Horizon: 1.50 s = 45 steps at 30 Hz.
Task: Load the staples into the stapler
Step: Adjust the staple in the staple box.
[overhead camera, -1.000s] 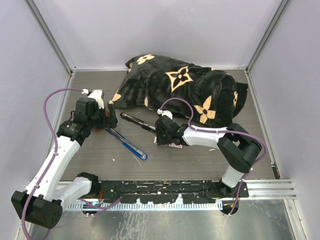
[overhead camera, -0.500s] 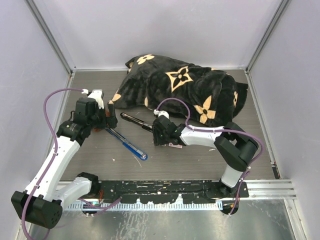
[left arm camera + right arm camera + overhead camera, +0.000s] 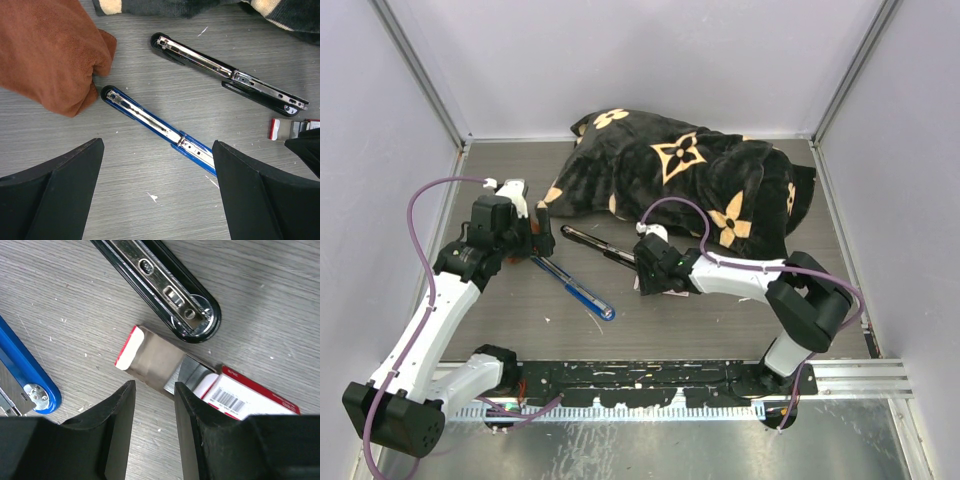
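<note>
Right tool [image 3: 153, 395] parted at staples [image 3: 235, 392] | grey woodgrain table [image 3: 650, 322] | pale walls [image 3: 670, 60]

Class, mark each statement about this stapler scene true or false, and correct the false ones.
1. The black stapler and the blue stapler both lie opened flat. True.
2. The staples box is sealed shut. False: its end flap hangs open.
3. The left tool is clamped on the blue stapler. False: its jaws stand open above it, holding nothing.
4. An orange-brown cloth lies by one end of the blue stapler. True.
</note>
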Motion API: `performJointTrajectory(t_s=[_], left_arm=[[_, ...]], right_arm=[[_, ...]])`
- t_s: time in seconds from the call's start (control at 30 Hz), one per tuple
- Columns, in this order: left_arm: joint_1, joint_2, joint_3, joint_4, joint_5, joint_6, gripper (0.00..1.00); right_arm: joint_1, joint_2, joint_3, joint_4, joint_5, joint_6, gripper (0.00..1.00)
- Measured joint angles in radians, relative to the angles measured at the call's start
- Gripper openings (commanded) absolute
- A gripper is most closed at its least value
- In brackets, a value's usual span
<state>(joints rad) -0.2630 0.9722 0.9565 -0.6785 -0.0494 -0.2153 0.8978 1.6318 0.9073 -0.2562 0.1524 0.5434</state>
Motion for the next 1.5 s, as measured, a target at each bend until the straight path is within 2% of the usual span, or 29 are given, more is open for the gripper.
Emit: performJointTrajectory(t_s=[0.4,0.63,0.73,0.83,0.97,1.13,1.3,1.5], left_arm=[[0.000,0.000,-0.004,0.000,0.000,0.000,0.92],[0.000,0.000,-0.004,0.001,0.011,-0.009,0.67],[-0.011,0.001,-0.010,0.018,0.047,-0.054,0.59],[-0.077,0.028,-0.028,0.064,0.074,-0.122,0.55],[-0.265,0.137,-0.053,0.165,0.063,-0.222,0.49],[-0.441,0.375,-0.076,0.341,0.080,-0.346,0.42],[-0.510,0.592,-0.075,0.455,0.077,-0.418,0.36],[-0.512,0.681,-0.055,0.528,0.042,-0.456,0.34]], right_arm=[[0.000,-0.046,0.029,-0.042,0.065,0.000,0.33],[0.000,-0.004,0.073,-0.054,0.124,0.006,0.32],[-0.001,-0.004,0.073,-0.062,0.143,0.013,0.33],[-0.005,-0.021,0.057,-0.056,0.151,0.016,0.34],[-0.016,-0.106,0.004,-0.050,0.158,0.020,0.34],[-0.031,-0.214,-0.068,-0.034,0.163,0.021,0.35],[-0.039,-0.272,-0.125,-0.015,0.162,0.039,0.36],[-0.039,-0.293,-0.159,0.004,0.161,0.055,0.36]])
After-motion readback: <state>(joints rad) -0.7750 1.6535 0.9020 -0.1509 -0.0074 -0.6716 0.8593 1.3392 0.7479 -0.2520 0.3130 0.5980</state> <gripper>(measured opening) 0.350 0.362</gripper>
